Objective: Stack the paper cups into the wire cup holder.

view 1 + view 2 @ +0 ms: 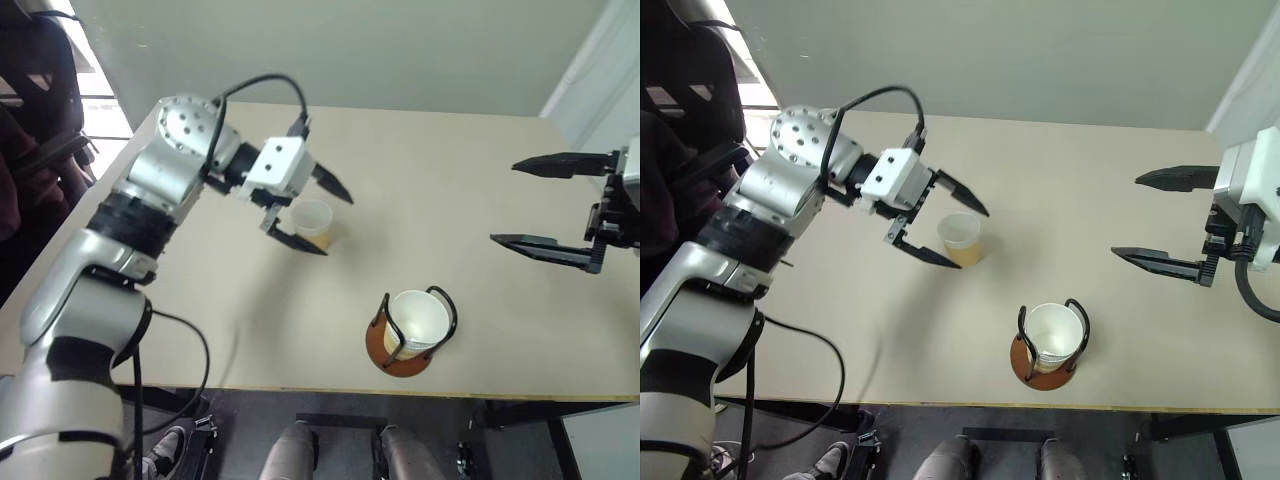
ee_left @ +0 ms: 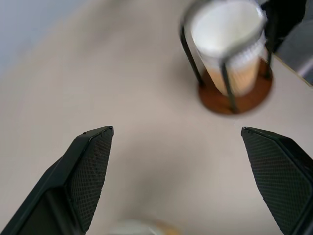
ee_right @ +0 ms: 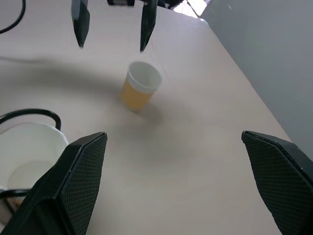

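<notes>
The paper cups stand in two places on the desk (image 1: 480, 170), a wide pale beige top that carries everything here. Taking the middle of the desk in the head views as the clock's centre, the wire cup holder (image 1: 403, 355) stands at about 5 o'clock, close to the near edge, upright on its round reddish-brown base with its two black wire loops rising on either side. Inside the loops sits a stack of cups (image 1: 417, 320), white at the rim and inside, tan-yellow lower down; ridged rims show one under another in the left wrist view, though how many are nested I cannot tell. The single loose cup (image 1: 312, 222) stands upright on the desk at about 10 o'clock, well apart from the holder, mouth up.

The left gripper (image 1: 310, 212) reaches in from 9 o'clock and hangs over the loose cup, angled downward. Its jaws are spread wide and released, one black finger at the cup's far side and one at its near side; whether either touches the cup cannot be told, and nothing is grasped. In the left wrist view the holder and its stack lie ahead between the two fingers, and the loose cup's rim peeks in at the frame's edge.

The right gripper (image 1: 535, 205) hovers at 3 o'clock, above the desk and well apart from both holder and loose cup, its jaws likewise spread wide and empty, pointing toward the desk's middle.
</notes>
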Controlling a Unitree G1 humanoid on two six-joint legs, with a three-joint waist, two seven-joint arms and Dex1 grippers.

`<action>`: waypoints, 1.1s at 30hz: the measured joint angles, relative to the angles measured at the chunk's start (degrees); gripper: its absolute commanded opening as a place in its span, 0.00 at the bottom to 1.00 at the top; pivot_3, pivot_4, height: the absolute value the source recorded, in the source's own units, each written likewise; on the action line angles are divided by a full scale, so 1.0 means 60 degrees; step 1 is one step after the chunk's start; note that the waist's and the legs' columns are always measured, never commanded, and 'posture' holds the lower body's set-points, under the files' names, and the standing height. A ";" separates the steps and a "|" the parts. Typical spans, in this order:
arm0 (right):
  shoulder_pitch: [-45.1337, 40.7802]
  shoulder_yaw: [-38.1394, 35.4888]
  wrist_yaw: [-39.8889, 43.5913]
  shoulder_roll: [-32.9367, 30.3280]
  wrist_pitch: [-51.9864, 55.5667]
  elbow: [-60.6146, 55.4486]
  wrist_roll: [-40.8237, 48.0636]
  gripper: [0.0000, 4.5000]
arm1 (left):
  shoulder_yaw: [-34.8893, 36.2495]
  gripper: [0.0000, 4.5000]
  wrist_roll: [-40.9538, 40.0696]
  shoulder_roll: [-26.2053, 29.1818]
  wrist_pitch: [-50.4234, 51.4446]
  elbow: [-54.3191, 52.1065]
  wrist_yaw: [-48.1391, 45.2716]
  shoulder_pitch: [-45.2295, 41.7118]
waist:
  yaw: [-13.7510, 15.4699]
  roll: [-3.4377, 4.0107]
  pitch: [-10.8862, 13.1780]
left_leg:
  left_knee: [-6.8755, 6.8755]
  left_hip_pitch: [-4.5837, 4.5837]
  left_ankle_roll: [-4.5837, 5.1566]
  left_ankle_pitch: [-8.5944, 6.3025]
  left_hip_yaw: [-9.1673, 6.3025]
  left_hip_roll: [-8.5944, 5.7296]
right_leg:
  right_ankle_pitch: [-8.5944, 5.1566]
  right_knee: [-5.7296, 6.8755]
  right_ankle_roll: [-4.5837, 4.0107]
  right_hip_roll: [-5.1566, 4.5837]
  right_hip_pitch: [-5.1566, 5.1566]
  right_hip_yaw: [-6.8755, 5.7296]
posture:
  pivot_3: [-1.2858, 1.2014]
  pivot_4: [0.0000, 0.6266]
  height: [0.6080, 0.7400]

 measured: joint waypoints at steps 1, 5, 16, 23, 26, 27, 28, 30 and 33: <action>-0.0115 0.0128 0.0057 0.0003 -0.0084 0.0115 -0.0015 1.00 | 0.0187 1.00 0.0228 0.0043 0.0118 0.0012 0.0013 0.0167 | 0.0016 0.0000 0.0000 | 0.0001 -0.0001 0.0000 0.0000 -0.0001 -0.0003 | 0.0000 0.0000 0.0000 -0.0003 0.0000 -0.0001 | 0.52 0.24 1.00; -0.0477 0.0572 0.0188 0.0039 -0.0312 0.0525 -0.0177 1.00 | 0.0705 1.00 0.1274 -0.0225 0.0107 0.0631 0.0304 0.0395 | 0.0051 -0.0001 0.0000 | 0.0003 0.0000 0.0004 0.0003 -0.0003 -0.0008 | 0.0001 0.0005 -0.0002 -0.0013 0.0001 -0.0002 | 0.52 0.24 1.00; -0.0683 0.0858 0.0329 0.0082 -0.0390 0.0654 -0.0195 1.00 | 0.1190 1.00 0.4084 -0.0990 -0.1428 0.3739 0.1576 0.0358 | -0.0026 -0.0001 0.0001 | -0.0009 0.0001 0.0004 0.0007 -0.0001 -0.0004 | 0.0006 0.0005 -0.0011 -0.0009 -0.0014 -0.0001 | 0.52 0.24 1.00; -0.0678 0.0857 0.0314 0.0083 -0.0325 0.0549 -0.0184 1.00 | 0.1364 1.00 0.5250 -0.1986 -0.2244 0.5406 0.2671 -0.0167 | 0.0037 -0.0004 0.0002 | -0.0010 -0.0002 0.0008 0.0004 0.0002 -0.0008 | 0.0007 0.0001 -0.0010 -0.0013 -0.0013 0.0000 | 0.52 0.24 1.00; -0.0599 0.0851 0.0291 0.0083 -0.0276 0.0461 -0.0171 1.00 | 0.1588 1.00 0.5315 -0.2262 -0.2456 0.5660 0.2669 -0.0274 | 0.0005 -0.0004 0.0003 | -0.0016 -0.0002 0.0007 0.0005 0.0004 -0.0007 | 0.0007 0.0000 -0.0010 -0.0009 -0.0018 0.0002 | 0.52 0.24 1.00; -0.0544 0.0843 0.0285 0.0083 -0.0256 0.0448 -0.0169 1.00 | 0.1654 1.00 0.5322 -0.2282 -0.2498 0.5725 0.2646 -0.0307 | -0.0004 -0.0005 0.0003 | -0.0017 -0.0002 0.0007 0.0005 0.0003 -0.0006 | 0.0007 -0.0001 -0.0010 -0.0008 -0.0019 0.0002 | 0.52 0.24 1.00; -0.0487 0.0832 0.0280 0.0083 -0.0225 0.0443 -0.0169 1.00 | 0.1707 1.00 0.5330 -0.2284 -0.2533 0.5778 0.2607 -0.0345 | -0.0013 -0.0006 0.0004 | -0.0018 -0.0002 0.0006 0.0005 0.0005 -0.0006 | 0.0007 -0.0001 -0.0010 -0.0007 -0.0019 0.0004 | 0.52 0.24 1.00; -0.0385 0.0786 0.0270 0.0083 -0.0176 0.0431 -0.0168 1.00 | 0.1809 1.00 0.5361 -0.2286 -0.2576 0.5839 0.2501 -0.0422 | -0.0020 -0.0006 0.0004 | -0.0017 -0.0002 0.0006 0.0006 0.0005 -0.0006 | 0.0006 -0.0001 -0.0009 -0.0007 -0.0020 0.0006 | 0.52 0.24 1.00; -0.0363 0.0767 0.0253 0.0082 -0.0144 0.0413 -0.0168 1.00 | 0.1834 1.00 0.5613 -0.2316 -0.2652 0.5954 0.2458 -0.0443 | -0.0025 -0.0005 0.0003 | -0.0015 0.0000 0.0006 0.0007 0.0009 -0.0006 | 0.0007 0.0001 -0.0009 -0.0008 -0.0020 0.0009 | 0.52 0.24 1.00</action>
